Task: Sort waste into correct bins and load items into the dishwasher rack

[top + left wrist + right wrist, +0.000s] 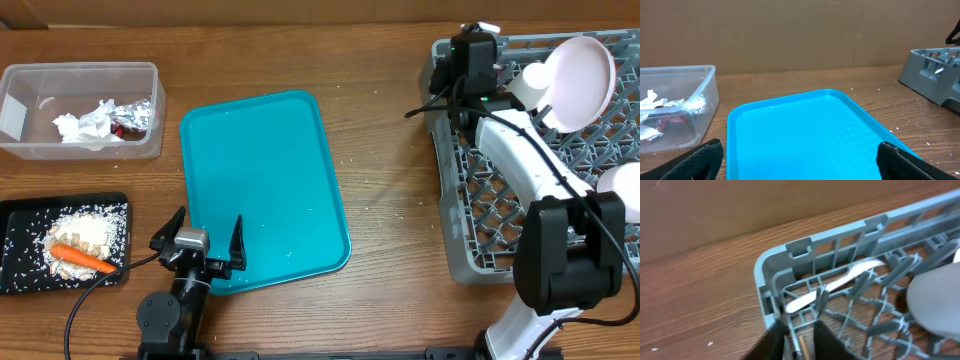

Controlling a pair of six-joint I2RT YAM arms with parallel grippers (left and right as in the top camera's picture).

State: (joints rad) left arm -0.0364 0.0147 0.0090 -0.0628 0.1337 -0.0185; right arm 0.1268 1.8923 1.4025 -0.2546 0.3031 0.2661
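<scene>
Now you are working at the far left corner of the rack (pixel 455 225), which is sitting on the right of the table, well apart from the teal tray (pixel 265 190) in the middle. Your right arm is reaching over that corner and is by far the nearer one. The left end effector (pixel 205 238) is hovering over the tray's near edge with its jaws wide and nothing between them.

In the right wrist view the fork (pixel 835 282) is lying inside the corner, just ahead of the right end effector (pixel 799 332) and a little to its right. Its long axis is running along the rack's far wall, slanting from lower left to upper right. The blur is hiding which end carries the tines.

Between the fingers only the wooden table is showing, through the rack's gaps. The jaws are standing narrowly apart with nothing between them, and you cannot tell whether they are opening.
</scene>
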